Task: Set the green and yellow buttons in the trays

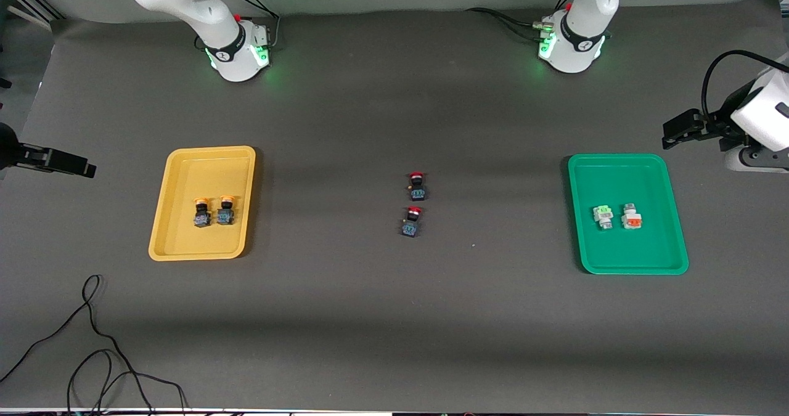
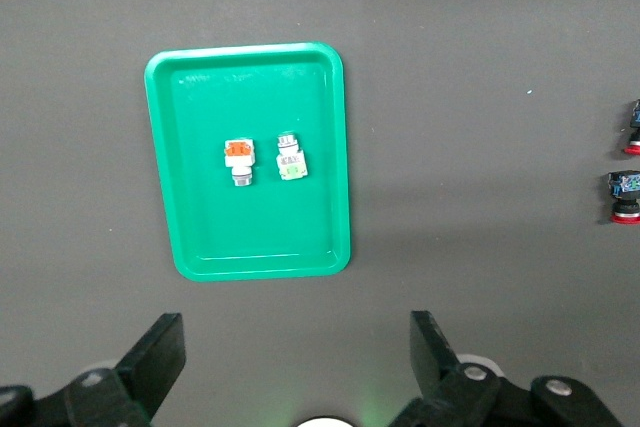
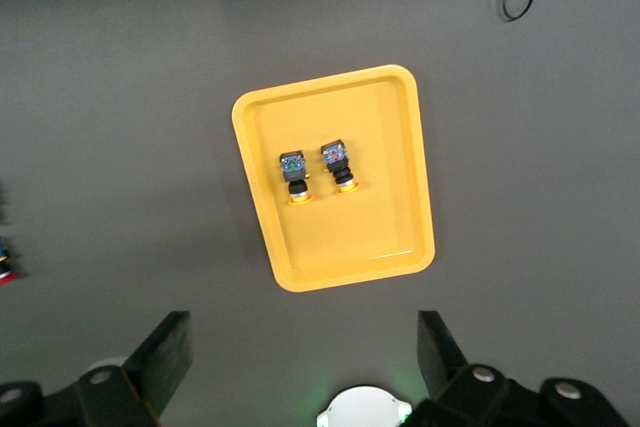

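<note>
The left arm waits and the right arm is moving, both raised high over the table. The left gripper (image 2: 295,367) hangs above the mat near the green tray (image 1: 675,231), jaws spread wide and empty. The right gripper (image 3: 300,367) hangs above the mat near the yellow tray (image 1: 163,219), likewise wide open with nothing held.

Task items: two yellow buttons (image 1: 213,211) lie side by side, close together, in the middle of the yellow tray. A green button (image 1: 602,215) lies in the green tray, just beside a whitish button with an orange face (image 1: 630,217). Two red buttons (image 1: 414,204) rest on the bare mat midway between the trays, one nearer the front camera than the other. A loose cable (image 1: 92,348) lies on the mat nearer the front camera than the yellow tray.

Assessment: the sorting appears complete; every yellow and green piece already sits in a tray.

Risks from here:
- A further pick on the red buttons would put the wrong colour in a tray; they share the black body of the yellow ones and could be mistaken from above.
- The orange-faced piece in the green tray may be a misplacement; it cannot be confirmed as a task item.
- A descent into either tray could nudge the paired buttons, since they lie so close together.
- A low sweep by the right arm near the front of the table could snag the cable.
</note>
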Motion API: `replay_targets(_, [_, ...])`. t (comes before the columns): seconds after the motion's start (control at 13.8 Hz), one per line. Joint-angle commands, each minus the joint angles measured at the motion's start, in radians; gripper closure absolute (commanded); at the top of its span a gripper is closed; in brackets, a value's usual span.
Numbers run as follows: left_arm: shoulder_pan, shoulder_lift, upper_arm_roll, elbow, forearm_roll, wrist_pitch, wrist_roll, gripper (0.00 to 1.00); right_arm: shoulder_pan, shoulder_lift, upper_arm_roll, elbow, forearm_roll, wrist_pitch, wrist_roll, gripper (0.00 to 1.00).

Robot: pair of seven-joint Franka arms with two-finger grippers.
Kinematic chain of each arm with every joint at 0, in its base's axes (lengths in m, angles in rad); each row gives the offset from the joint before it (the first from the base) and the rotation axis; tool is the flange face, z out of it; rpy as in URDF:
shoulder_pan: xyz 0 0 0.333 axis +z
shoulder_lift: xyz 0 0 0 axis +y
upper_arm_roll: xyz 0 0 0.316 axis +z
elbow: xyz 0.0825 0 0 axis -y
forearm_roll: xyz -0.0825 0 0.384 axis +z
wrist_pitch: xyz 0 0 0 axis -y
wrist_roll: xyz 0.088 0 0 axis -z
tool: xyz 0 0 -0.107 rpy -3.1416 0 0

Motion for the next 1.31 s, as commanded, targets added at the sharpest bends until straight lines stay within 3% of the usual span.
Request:
replay_targets(0.0, [-0.011,-0.017,0.005,-0.007,0.016,-0.017,0.001,0.0,-0.122,-0.084,0.146,-0.072,-0.019,-0.004,0.025,0.0])
replay_targets(0.22, [-0.011,-0.017,0.005,-0.006,0.016,-0.017,0.001,0.0,-0.282,-0.168,0.354,-0.174,-0.077,0.035,0.068,0.0])
replay_targets(0.36, [-0.011,-0.016,0.005,-0.007,0.016,-0.016,0.001,0.0,-0.322,-0.271,0.433,-0.326,-0.123,0.125,0.068,0.0])
replay_targets(0.51, [-0.011,-0.013,0.005,-0.007,0.016,-0.013,0.001,0.0,-0.342,-0.363,0.448,-0.48,-0.125,0.229,0.056,0.0])
replay_targets(0.65, [-0.011,-0.014,0.005,-0.007,0.016,-0.016,0.001,0.0,-0.339,-0.397,0.45,-0.54,-0.128,0.288,0.051,0.0])
replay_targets(0.87, [-0.01,-0.014,0.005,-0.007,0.016,-0.016,0.001,0.0,-0.344,-0.396,0.45,-0.547,-0.128,0.364,0.003,0.0])
replay_targets(1.24, [-0.011,-0.013,0.003,-0.007,0.016,-0.013,0.001,0.0,-0.371,-0.397,0.473,-0.484,-0.126,0.383,0.007,0.0])
